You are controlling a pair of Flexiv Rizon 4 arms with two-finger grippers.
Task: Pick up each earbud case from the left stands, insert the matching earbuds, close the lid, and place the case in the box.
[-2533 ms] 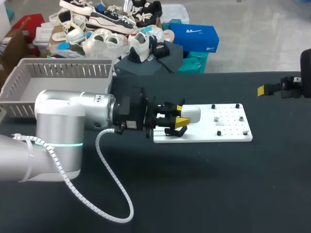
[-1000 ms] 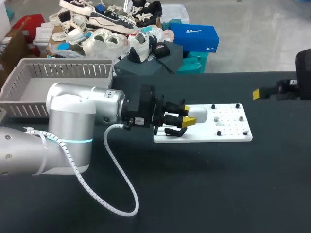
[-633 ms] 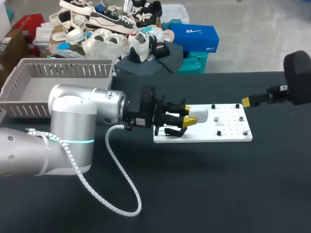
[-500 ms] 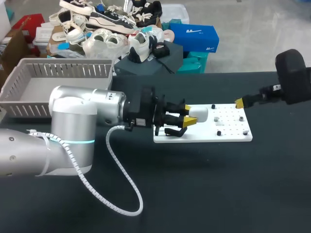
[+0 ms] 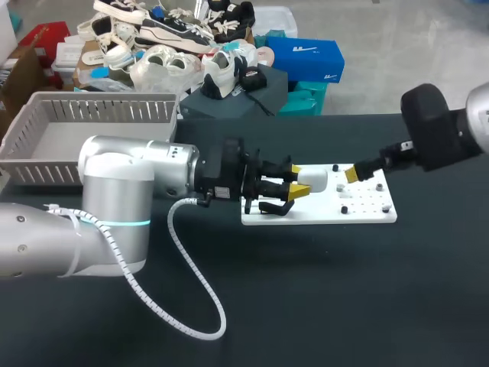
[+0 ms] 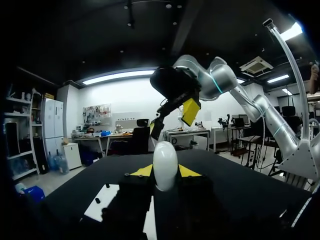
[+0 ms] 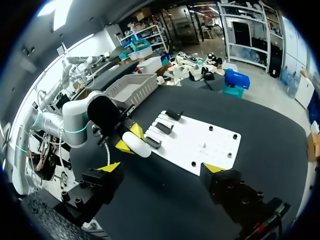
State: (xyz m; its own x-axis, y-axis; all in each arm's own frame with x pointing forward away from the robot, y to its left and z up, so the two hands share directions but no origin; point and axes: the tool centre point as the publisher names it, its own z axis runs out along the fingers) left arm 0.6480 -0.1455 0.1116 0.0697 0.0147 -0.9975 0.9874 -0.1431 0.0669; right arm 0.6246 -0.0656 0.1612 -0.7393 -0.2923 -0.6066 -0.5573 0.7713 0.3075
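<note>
My left gripper (image 5: 294, 182) is shut on a white earbud case (image 5: 313, 179), held sideways just above the left end of the white board (image 5: 367, 214). In the left wrist view the case (image 6: 165, 165) stands between the yellow tips, lid closed. My right gripper (image 5: 354, 173) hangs over the board's middle, a short way right of the case, wide open and with nothing in it. The right wrist view has its own gripper (image 7: 162, 167) above the table, with the case (image 7: 137, 145) ahead of it. Black stands (image 7: 162, 127) sit at the board's left end.
A grey slatted basket (image 5: 46, 115) stands at the table's back left. Small dark pegs (image 5: 344, 209) dot the right half of the board. A white cable (image 5: 183, 298) loops from my left arm over the dark tabletop.
My right arm has swung in from the far right edge to just right of the case, over the board. The left arm and the case have moved a little to the right.
</note>
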